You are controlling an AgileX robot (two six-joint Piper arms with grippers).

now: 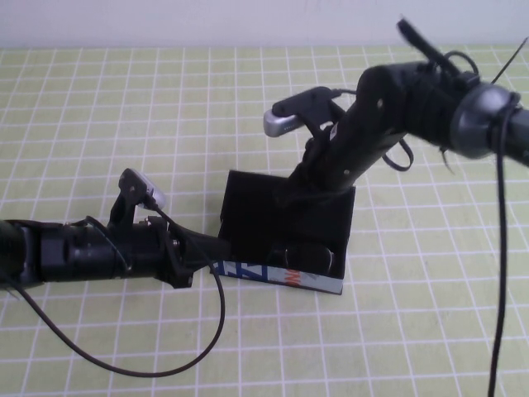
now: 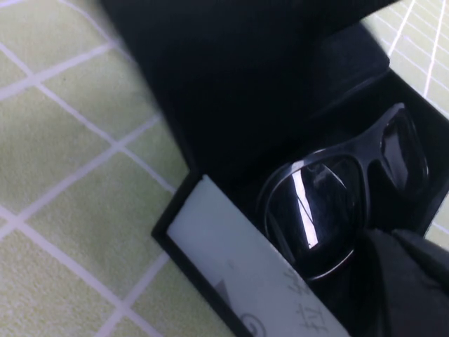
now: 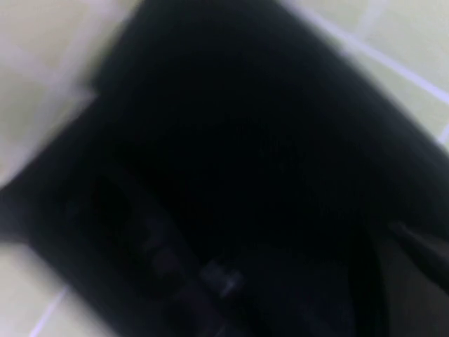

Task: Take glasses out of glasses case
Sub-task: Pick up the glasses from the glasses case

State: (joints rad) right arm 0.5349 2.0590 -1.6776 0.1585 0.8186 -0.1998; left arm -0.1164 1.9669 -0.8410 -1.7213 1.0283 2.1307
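Note:
The glasses case point(image 1: 281, 278) lies open mid-table, white printed front side toward me and black lid point(image 1: 264, 198) tilted back. The black glasses point(image 1: 307, 253) lie inside, lenses up. In the left wrist view the glasses point(image 2: 330, 203) rest behind the case's white side point(image 2: 245, 274). My left gripper point(image 1: 202, 255) sits at the case's front left corner, touching it. My right gripper point(image 1: 299, 197) reaches down from the upper right onto the rear of the case by the lid, shut. What it touches is hidden. The right wrist view shows mostly the dark case point(image 3: 245, 175).
A yellow-green mat with a white grid point(image 1: 413, 331) covers the table. A black cable point(image 1: 165, 364) loops from the left arm over the mat in front of the case. Another cable point(image 1: 500, 289) hangs at the right edge.

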